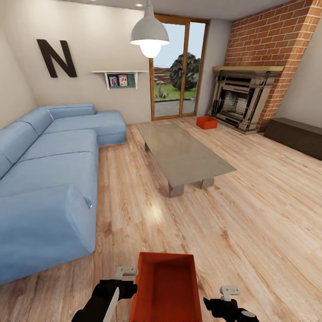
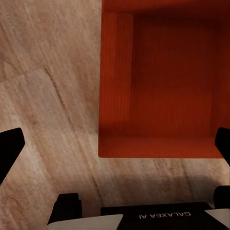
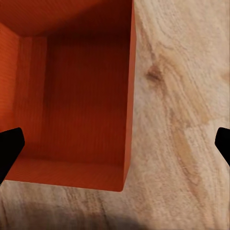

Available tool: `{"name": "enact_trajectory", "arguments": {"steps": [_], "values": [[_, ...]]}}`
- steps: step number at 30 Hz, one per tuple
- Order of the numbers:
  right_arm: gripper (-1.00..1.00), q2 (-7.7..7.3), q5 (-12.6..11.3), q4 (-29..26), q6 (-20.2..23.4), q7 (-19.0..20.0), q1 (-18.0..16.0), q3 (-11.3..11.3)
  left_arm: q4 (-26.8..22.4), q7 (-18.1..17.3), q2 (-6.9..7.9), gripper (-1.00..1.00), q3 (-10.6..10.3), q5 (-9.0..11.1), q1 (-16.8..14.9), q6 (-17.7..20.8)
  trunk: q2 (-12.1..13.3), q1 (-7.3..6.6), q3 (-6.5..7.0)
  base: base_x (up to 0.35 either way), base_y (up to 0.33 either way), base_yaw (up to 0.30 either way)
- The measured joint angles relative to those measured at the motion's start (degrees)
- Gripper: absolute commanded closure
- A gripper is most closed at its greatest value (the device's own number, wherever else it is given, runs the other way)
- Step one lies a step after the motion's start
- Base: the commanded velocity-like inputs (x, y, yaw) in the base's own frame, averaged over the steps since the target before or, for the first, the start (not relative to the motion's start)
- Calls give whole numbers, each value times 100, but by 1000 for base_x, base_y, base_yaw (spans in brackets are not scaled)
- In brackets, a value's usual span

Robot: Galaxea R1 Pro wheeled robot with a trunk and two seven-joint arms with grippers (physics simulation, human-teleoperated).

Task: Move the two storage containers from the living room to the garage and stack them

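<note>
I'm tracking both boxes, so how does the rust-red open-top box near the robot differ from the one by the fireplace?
The near rust-red open-top box sits between the left tool and right tool; the far rust-red box lies unattended on the wood floor beside the brick fireplace. The near one shows its empty inside; the far one's inside is too small to judge. Both share colour and shape.

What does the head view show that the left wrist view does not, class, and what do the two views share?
Head view alone: a second storage container on the floor by the fireplace, the blue sofa, the coffee table and both grippers, left and right.
Left wrist view alone: a straight-down look into the box interior, with that gripper's dark fingertips at the picture's edges.
Shared: the near storage container and the wood plank floor.
</note>
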Motion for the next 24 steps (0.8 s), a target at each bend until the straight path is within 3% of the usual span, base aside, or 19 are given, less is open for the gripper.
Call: {"name": "enact_trajectory", "arguments": {"steps": [24], "values": [[-100,6,39,-14,-5,59,0,8,-40,16,0,-100,9,13,-10,-69,0,0,-221,0,0,0]]}}
